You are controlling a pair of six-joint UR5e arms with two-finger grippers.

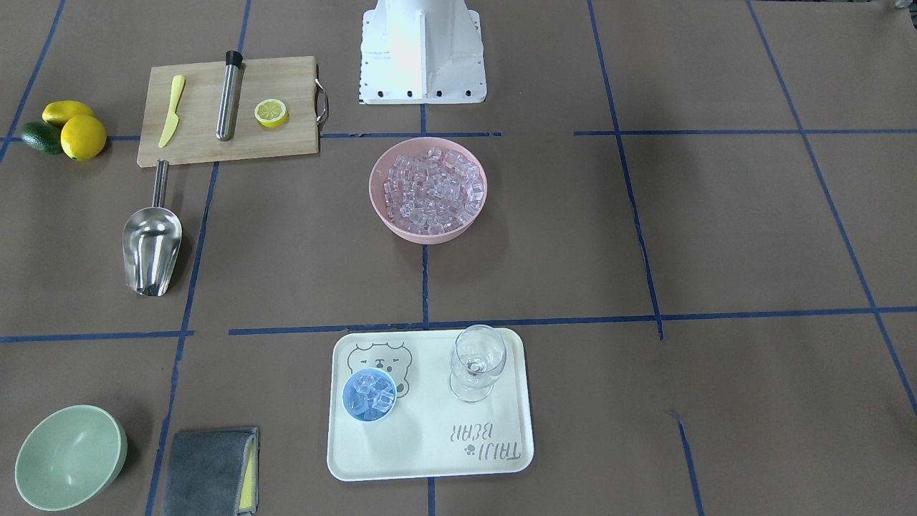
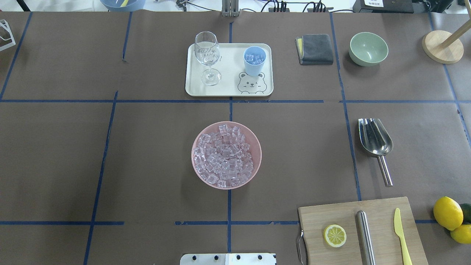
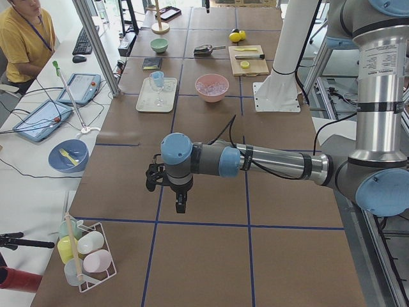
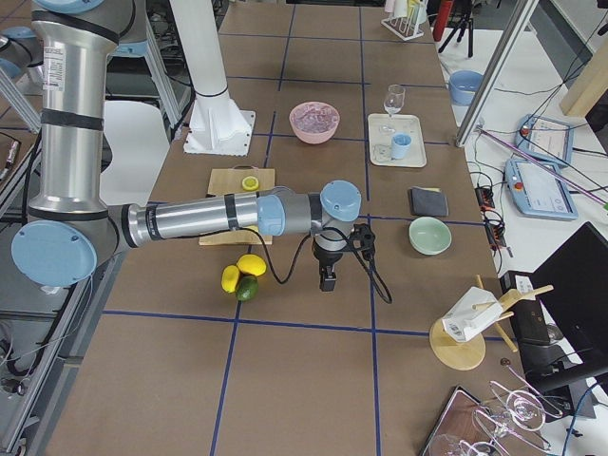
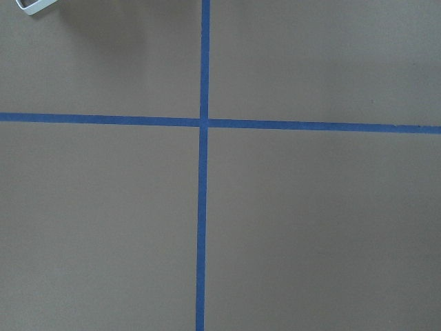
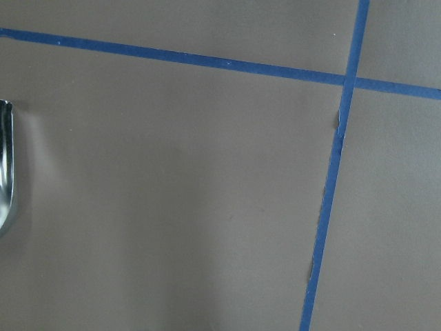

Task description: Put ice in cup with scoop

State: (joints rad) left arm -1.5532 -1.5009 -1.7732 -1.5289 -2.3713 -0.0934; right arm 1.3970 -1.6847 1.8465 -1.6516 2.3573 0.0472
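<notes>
**Scoop lies untouched, both arms parked wide**

Brown paper gridded with blue tape covers the table. At its centre sits a pink bowl [image 2: 194,154] heaped with ice [image 2: 225,156]. Beyond it, on a cream bear-printed tray [image 2: 228,90], the light-blue cup [image 2: 254,60] already holds a few cubes, with a wine glass [image 2: 207,55] just beside it. The steel scoop [image 2: 375,141] lies empty on the robot's right, its handle toward the wooden cutting board [image 2: 379,217]. An edge of it shows in the right wrist view.

The left gripper [image 3: 181,206] hangs over bare table far to the left. The right gripper [image 4: 328,281] hovers near the scoop. Only the side cameras catch them, so whether either is released or clenched cannot be told.

The risks look plain. The round handle lies flat and could roll or slip from a shallow pinch. The trough is wider than the cup, so a quick tilt would likely spill cubes onto the tray. A careless swing might tip the light cup or strike the glass.
</notes>
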